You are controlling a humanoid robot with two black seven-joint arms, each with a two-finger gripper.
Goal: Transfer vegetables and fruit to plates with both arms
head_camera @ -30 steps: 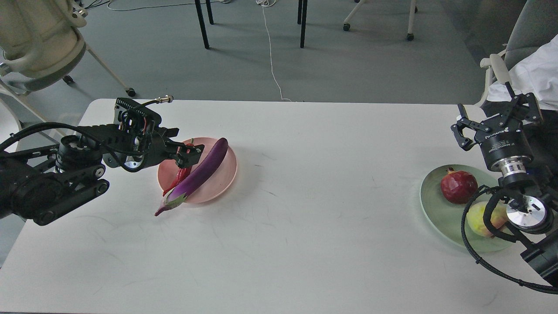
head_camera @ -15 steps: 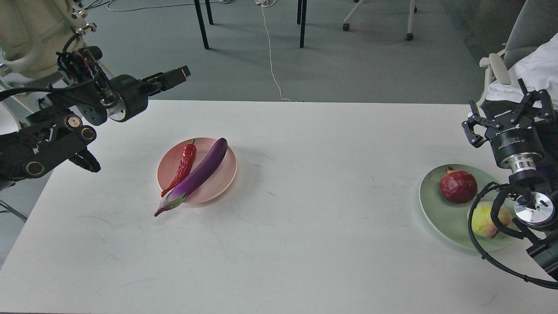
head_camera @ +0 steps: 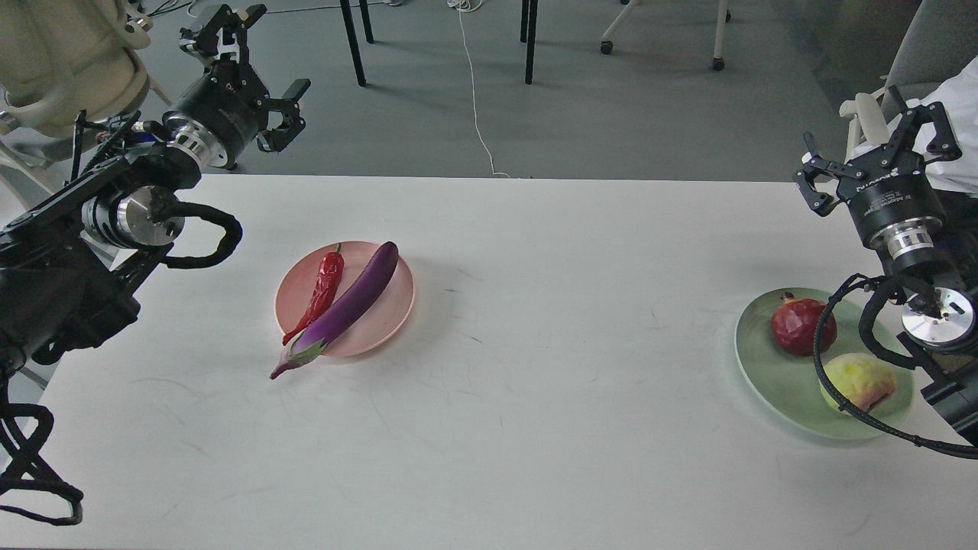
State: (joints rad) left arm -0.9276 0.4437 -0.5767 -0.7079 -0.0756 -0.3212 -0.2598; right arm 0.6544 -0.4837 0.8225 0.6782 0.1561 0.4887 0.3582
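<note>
The purple eggplant [head_camera: 345,308] and the red chili pepper [head_camera: 319,290] lie side by side on the pale pink plate [head_camera: 390,305] at left of centre; the eggplant's calyx end hangs over the plate's front rim. The dark red pomegranate [head_camera: 801,327] and the yellow-green fruit [head_camera: 859,380] sit on the pale green plate [head_camera: 772,374] at the right. My left gripper [head_camera: 243,46] is open and empty, raised beyond the table's far left edge. My right gripper [head_camera: 879,149] is open and empty, raised behind the green plate.
The white table [head_camera: 535,367] spans the view. A cream chair [head_camera: 61,69] stands at the far left, black chair legs [head_camera: 355,42] behind the table, a grey chair with white cloth [head_camera: 940,114] at the far right. My right arm's cable [head_camera: 833,382] loops over the green plate.
My left gripper has let go of the chili over the pink plate and swung up and back to the far left. My right gripper has risen slightly. The food has not moved.
</note>
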